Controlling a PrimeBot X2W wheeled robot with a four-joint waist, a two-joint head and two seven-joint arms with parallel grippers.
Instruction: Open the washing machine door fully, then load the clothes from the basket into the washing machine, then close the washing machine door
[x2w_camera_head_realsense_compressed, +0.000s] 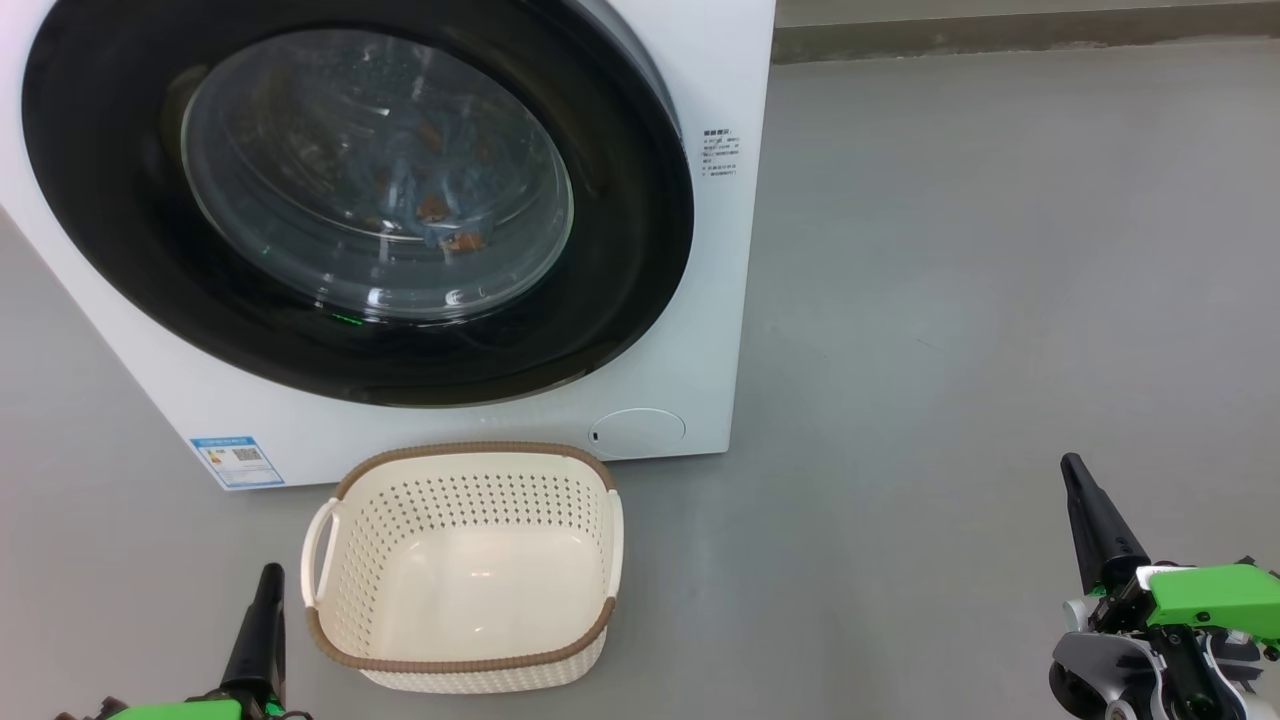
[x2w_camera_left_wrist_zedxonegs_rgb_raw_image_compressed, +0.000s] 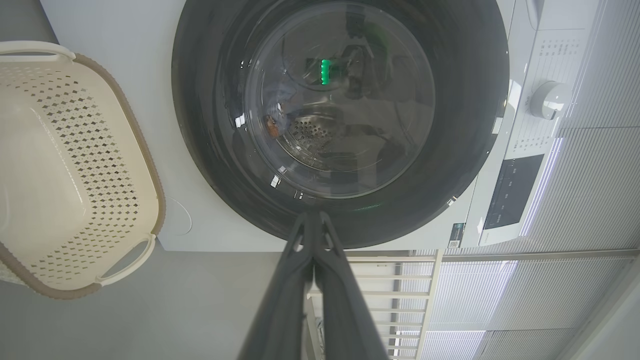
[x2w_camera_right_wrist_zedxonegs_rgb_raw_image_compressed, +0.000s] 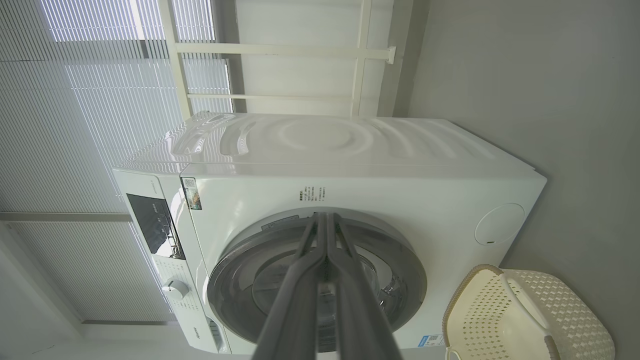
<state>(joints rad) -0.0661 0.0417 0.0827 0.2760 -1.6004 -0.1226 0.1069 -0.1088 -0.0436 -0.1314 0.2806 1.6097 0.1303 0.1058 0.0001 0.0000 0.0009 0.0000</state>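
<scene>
Head view has the door (x2w_camera_head_realsense_compressed: 620, 250) shut on the washer (x2w_camera_head_realsense_compressed: 722, 300) with the clothes (x2w_camera_head_realsense_compressed: 440, 215) behind its glass, the empty basket (x2w_camera_head_realsense_compressed: 460, 450) on the floor (x2w_camera_head_realsense_compressed: 950, 300) just before it, and the left gripper (x2w_camera_head_realsense_compressed: 269, 575) and right gripper (x2w_camera_head_realsense_compressed: 1073, 465) low at either side, fingers pressed together on nothing.

Floor (x2w_camera_head_realsense_compressed: 950, 300): smooth matt grey, evenly lit, with only faint marks; along its far edge runs a darker grey-brown skirting band (x2w_camera_head_realsense_compressed: 1020, 42), a paler wall surface (x2w_camera_head_realsense_compressed: 1000, 10) just above it. Window side: pale fine-slatted blinds (x2w_camera_right_wrist_zedxonegs_rgb_raw_image_compressed: 90, 100) drawn closed, daylight glowing through them in bright bluish-white strips; before them a white frame (x2w_camera_right_wrist_zedxonegs_rgb_raw_image_compressed: 280, 50) of posts and cross-rails, a plain white panel (x2w_camera_right_wrist_zedxonegs_rgb_raw_image_compressed: 300, 75) visible between its posts.
</scene>
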